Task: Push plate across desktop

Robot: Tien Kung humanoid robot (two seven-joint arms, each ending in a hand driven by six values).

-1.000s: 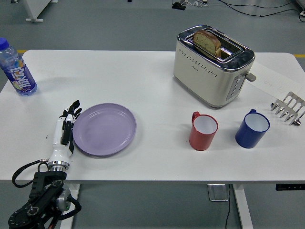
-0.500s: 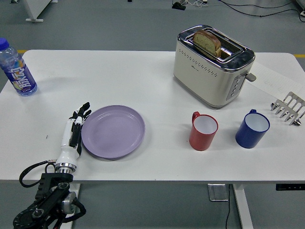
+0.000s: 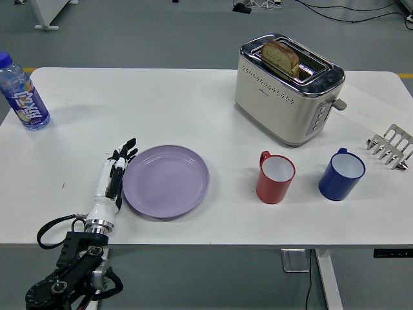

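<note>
The left hand (image 3: 113,177) lies on the white worktop (image 3: 193,103) at the near left, its fingers (image 3: 126,150) stretched out straight and gripping nothing, their side pressed against the left rim of the purple plate (image 3: 166,181). The plate sits flat, left of the red mug (image 3: 275,177) and blue mug (image 3: 341,174). A toaster (image 3: 288,87) holding bread (image 3: 280,57) stands far right; a bottle (image 3: 22,93) stands far left

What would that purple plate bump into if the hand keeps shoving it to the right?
The red mug stands in its path, just right of the plate; bare table lies between. Nothing separates the left hand from the plate's left rim.
</note>
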